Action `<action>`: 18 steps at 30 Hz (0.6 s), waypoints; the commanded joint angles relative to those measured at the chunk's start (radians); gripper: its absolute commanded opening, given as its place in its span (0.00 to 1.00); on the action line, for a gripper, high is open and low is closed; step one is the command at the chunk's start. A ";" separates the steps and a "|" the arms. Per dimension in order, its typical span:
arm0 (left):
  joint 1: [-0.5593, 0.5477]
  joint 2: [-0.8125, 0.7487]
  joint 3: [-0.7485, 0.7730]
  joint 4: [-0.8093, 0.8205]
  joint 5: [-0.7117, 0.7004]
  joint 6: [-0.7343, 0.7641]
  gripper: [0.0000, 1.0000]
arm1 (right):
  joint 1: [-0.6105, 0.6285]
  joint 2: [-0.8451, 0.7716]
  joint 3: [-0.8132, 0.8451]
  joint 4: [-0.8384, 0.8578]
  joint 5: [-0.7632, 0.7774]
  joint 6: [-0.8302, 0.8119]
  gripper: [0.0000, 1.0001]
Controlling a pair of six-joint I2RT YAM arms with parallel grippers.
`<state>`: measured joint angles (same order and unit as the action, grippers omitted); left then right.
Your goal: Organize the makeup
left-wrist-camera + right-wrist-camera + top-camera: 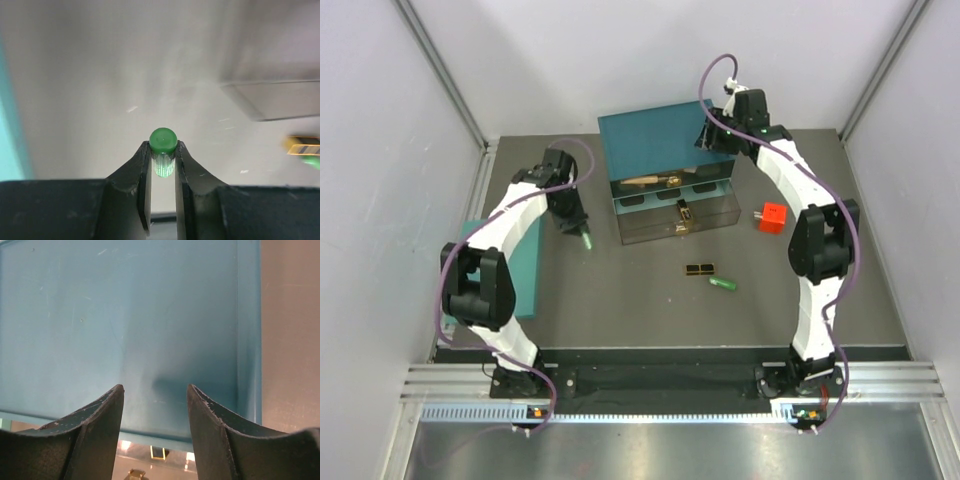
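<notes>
Between the 2 fingers of the left gripper [163,156] sits a green stick [163,139]. The fingers pinch it tight on its ribbed part, and its round end faces the left wrist camera. Only this close view shows the pinch well. From above, the left gripper [582,232] points down and the green stick [587,241] pokes out under it. The stick is clear of the table [620,310]. A flat teal panel [527,270] lies to this gripper's left, and a clear box [675,205] stands to its right.

Over the box's teal lid [125,315], the right gripper [155,395] has its 2 fingers spread apart, with the lid and, past its edge, a black-and-gold case showing in the gap. From above, the right gripper [712,135] is at the lid's right edge.

The top view shows the rest. Tan and cream makeup [655,181] lies in the box's back row, near the right gripper. 1 black-and-gold case [684,216] sits in a front part. A loose flat case [699,269] and the other green stick [723,284] lie side by side on the table, well apart from both grippers. A red cube [773,216] sits right of the box.

Nothing on the makeup is sharp enough to read.
</notes>
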<state>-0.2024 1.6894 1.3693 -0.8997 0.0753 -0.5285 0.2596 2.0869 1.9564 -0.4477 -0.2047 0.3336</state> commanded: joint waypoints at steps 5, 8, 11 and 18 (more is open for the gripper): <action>-0.100 0.114 0.238 0.223 0.104 0.010 0.00 | -0.006 -0.146 -0.033 0.038 0.053 -0.025 0.54; -0.152 0.153 0.290 0.260 0.077 0.015 0.00 | -0.011 -0.159 -0.039 0.034 0.067 -0.027 0.55; -0.199 0.180 0.304 0.326 0.031 0.019 0.00 | -0.019 -0.168 -0.045 0.033 0.073 -0.022 0.56; -0.232 0.233 0.312 0.351 -0.020 -0.002 0.03 | -0.059 -0.185 -0.082 0.029 0.100 -0.010 0.58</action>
<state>-0.4362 1.9102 1.6497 -0.6136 0.1085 -0.5243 0.2405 1.9621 1.8946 -0.4450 -0.1314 0.3180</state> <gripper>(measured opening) 0.234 0.576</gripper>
